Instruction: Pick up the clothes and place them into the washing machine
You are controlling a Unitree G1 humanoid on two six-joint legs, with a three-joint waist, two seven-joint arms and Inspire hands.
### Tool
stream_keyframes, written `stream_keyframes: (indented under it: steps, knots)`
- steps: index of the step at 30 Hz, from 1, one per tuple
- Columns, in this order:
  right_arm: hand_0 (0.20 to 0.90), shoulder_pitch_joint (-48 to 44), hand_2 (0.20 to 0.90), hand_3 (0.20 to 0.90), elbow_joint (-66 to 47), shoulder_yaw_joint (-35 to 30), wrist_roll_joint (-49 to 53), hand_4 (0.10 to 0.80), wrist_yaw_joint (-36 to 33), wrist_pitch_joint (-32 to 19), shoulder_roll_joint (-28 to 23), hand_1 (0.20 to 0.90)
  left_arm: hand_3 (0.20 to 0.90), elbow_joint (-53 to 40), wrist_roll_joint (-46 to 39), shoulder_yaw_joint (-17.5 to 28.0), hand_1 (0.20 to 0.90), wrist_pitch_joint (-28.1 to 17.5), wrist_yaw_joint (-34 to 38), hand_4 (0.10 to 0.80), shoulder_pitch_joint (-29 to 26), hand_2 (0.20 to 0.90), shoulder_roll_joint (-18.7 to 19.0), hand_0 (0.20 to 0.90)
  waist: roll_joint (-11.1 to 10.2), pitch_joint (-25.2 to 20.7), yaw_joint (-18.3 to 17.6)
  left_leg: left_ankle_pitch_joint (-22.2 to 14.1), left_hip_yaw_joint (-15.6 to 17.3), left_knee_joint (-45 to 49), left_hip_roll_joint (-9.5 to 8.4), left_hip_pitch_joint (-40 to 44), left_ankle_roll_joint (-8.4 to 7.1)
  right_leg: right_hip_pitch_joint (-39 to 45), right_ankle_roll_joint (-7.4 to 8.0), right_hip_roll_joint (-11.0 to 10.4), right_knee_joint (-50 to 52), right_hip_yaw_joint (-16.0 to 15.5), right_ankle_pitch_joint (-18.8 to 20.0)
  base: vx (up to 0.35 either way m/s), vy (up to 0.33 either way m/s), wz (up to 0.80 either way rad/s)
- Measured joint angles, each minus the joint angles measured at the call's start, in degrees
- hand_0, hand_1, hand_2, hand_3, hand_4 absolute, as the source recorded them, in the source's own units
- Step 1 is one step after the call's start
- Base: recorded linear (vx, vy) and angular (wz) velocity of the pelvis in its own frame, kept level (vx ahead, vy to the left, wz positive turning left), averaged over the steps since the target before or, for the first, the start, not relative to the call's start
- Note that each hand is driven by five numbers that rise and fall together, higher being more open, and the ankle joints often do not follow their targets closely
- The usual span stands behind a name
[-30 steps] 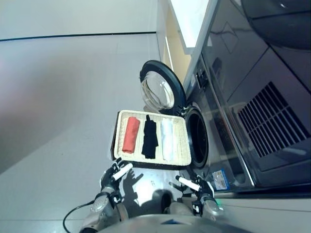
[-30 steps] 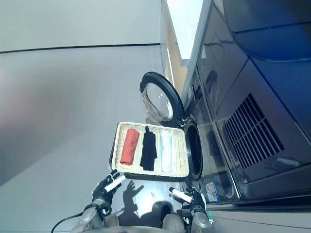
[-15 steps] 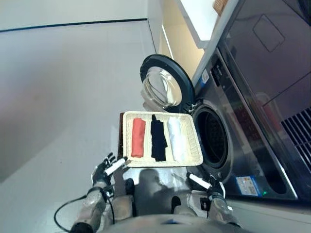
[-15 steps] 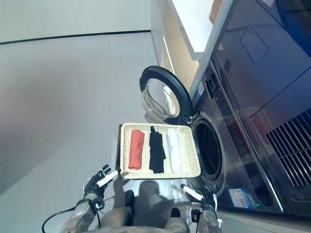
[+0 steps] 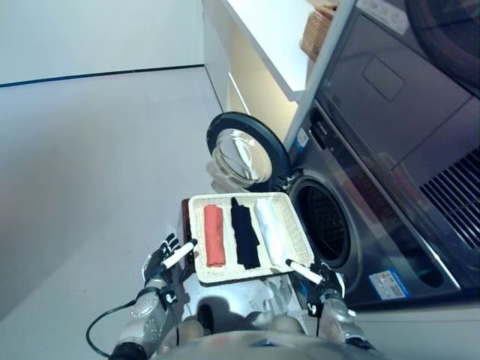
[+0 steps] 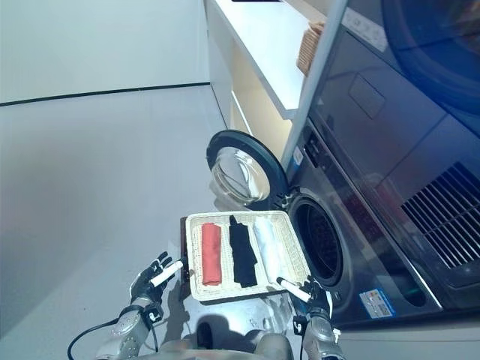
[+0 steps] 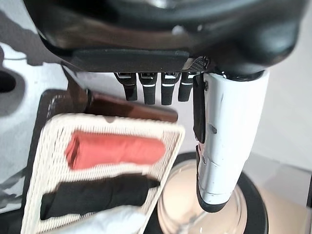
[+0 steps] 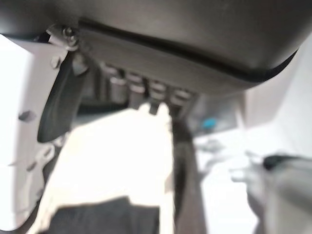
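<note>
Clothes for this task are three rolled items lying side by side in a shallow cream woven tray (image 5: 304,241): a red rolled garment (image 5: 214,235), a black rolled garment (image 5: 245,235) in the middle, and a white rolled garment (image 5: 270,231) nearest the machine. The tray sits directly in front of the dark front-loading washing machine (image 5: 360,195), whose round glass door (image 5: 241,154) stands swung fully open, leaving the drum opening (image 5: 324,226) exposed just beside the tray. No garment is visible inside the drum, and none is in either hand, so by these views the task has not progressed beyond the approach: all three pick-and-place cycles remain. The left hand (image 5: 166,259) hovers near the tray's corner on the red garment's side, its fingers straight and spread, holding nothing; the left wrist view confirms extended fingers above the tray rim. The right hand (image 5: 321,278) hovers near the tray's corner closest to the drum, likewise extended and empty. A light countertop with a small wicker basket (image 5: 318,31) stands beyond the machine and plays no part.
</note>
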Motion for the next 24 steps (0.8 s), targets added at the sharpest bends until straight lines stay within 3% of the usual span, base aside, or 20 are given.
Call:
stream_keyframes:
  steps: [4, 6, 10, 12, 14, 15, 16, 17, 19, 24]
  knots:
    - [0.9, 0.1, 0.9, 0.9, -0.2, 0.0, 0.0, 0.8, 0.0, 0.0, 0.0, 0.9, 0.9, 0.0, 0.0, 0.1, 0.9, 0.1, 0.1, 0.8, 1.2, 0.9, 0.3, 0.9, 1.3, 0.4, 0.1, -0.4, -0.6, -0.6, -0.17, 0.0, 1.21, -1.5, 0.98, -0.3, 0.6, -0.6, 2.8, 0.093, 0.003, 0.04]
    - [0.9, 1.0, 0.9, 0.9, -1.0, 0.0, 0.0, 0.8, 0.0, 0.0, 0.0, 0.9, 0.9, 0.0, 0.0, 0.1, 0.9, 0.2, 0.1, 0.8, 1.4, 0.9, 0.2, 0.9, 1.5, 0.5, -0.2, -0.2, -1.4, -1.4, -0.21, -0.1, 1.49, -1.3, 0.75, -0.8, -1.6, -3.4, 1.6, 0.139, -0.091, 0.04]
    - [0.9, 1.1, 0.9, 0.9, -1.8, 0.1, 0.0, 0.8, 0.0, 0.0, 0.0, 0.9, 0.9, -0.1, -0.1, 0.0, 0.9, 0.1, 0.1, 0.8, 0.9, 0.9, 0.2, 0.9, 1.1, 1.4, -2.0, 0.6, -3.8, -1.7, -0.15, -1.1, 1.12, -1.5, 2.46, -1.3, -18.3, -7.6, 1.3, 0.102, -0.141, 0.11]
    - [0.9, 1.5, 0.9, 0.9, -1.8, 0.1, 0.1, 0.8, -0.1, 0.1, 0.1, 0.9, 0.9, -0.1, -0.1, 0.0, 0.9, 0.1, 0.1, 0.8, 0.9, 0.9, 0.2, 0.9, 0.4, 1.6, -2.7, 0.9, -4.5, -1.6, -0.21, -1.1, 0.04, -1.5, 3.3, -1.6, -21.9, -8.1, 2.9, 0.101, -0.136, 0.37]
    - [0.9, 2.0, 0.9, 0.9, -1.8, 0.3, 0.0, 0.8, -0.1, 0.1, 0.3, 0.9, 0.9, -0.2, -0.1, 0.1, 0.9, -0.1, 0.2, 0.8, 1.1, 0.9, 0.4, 0.9, -1.4, 2.1, -2.4, 0.6, -5.5, -1.3, -0.29, -0.9, -1.45, -1.5, 2.54, -2.1, -24.4, -8.1, 6.6, 0.049, -0.127, 0.32]
    - [0.9, 1.9, 0.9, 0.9, -1.9, 0.3, 0.0, 0.8, -0.1, 0.1, 0.6, 0.9, 0.9, -0.3, -0.1, 0.1, 0.9, -0.1, 0.3, 0.8, 1.0, 0.9, 1.0, 0.9, -2.8, 2.4, -2.4, 0.3, -6.0, -1.0, -0.75, -0.9, -2.62, -1.5, 1.5, -2.1, -24.2, -8.1, 8.8, 0.012, -0.115, 0.25]
    - [0.9, 2.0, 0.9, 0.9, -1.9, 0.3, 0.0, 0.8, -0.1, 0.1, 1.1, 0.9, 0.9, -0.1, -0.1, 0.0, 0.9, -0.1, 0.6, 0.8, 1.2, 0.9, 2.0, 0.9, -4.9, 2.3, -2.3, -0.2, -6.2, -0.5, -1.41, -1.1, -3.67, -1.3, 1.99, -2.6, -24.2, -8.1, 8.2, 0.005, -0.134, 0.03]
    - [0.9, 0.8, 0.9, 0.9, -2.2, 0.1, 0.0, 0.8, -0.2, 0.0, 0.6, 0.9, 0.9, 0.0, -0.4, 0.3, 0.9, 0.0, 1.0, 0.8, 1.1, 0.9, 1.8, 0.9, -4.3, 3.1, -1.5, -1.6, -6.4, 2.1, 0.12, -3.0, -5.31, -1.8, 1.81, -1.4, -24.9, -7.9, 7.2, 0.012, -0.189, -0.06]
    - [0.9, -1.1, 0.9, 0.9, -2.9, 0.0, 0.0, 0.8, -0.3, -0.1, -0.5, 0.9, 0.9, -0.1, -0.4, 0.2, 0.9, 0.0, 1.0, 0.8, 1.1, 0.9, 1.0, 0.9, -2.6, 3.8, -2.1, -2.5, -6.9, 4.3, 2.62, -4.8, -6.59, -1.8, 0.55, 1.2, -26.1, -8.7, 7.2, 0.015, -0.143, -0.07]
    - [0.9, -1.9, 0.9, 0.9, -3.8, 0.3, -0.2, 0.8, -0.2, -0.2, -2.2, 0.9, 0.9, -0.2, -1.3, 0.0, 0.9, -0.1, 1.1, 0.8, -1.5, 0.9, -0.6, 0.9, -1.3, 4.7, -2.3, -2.4, -9.5, 5.0, 5.33, -7.0, -8.51, -1.6, -1.02, 4.1, -27.2, -10.1, 6.6, 0.021, -0.158, 0.17]
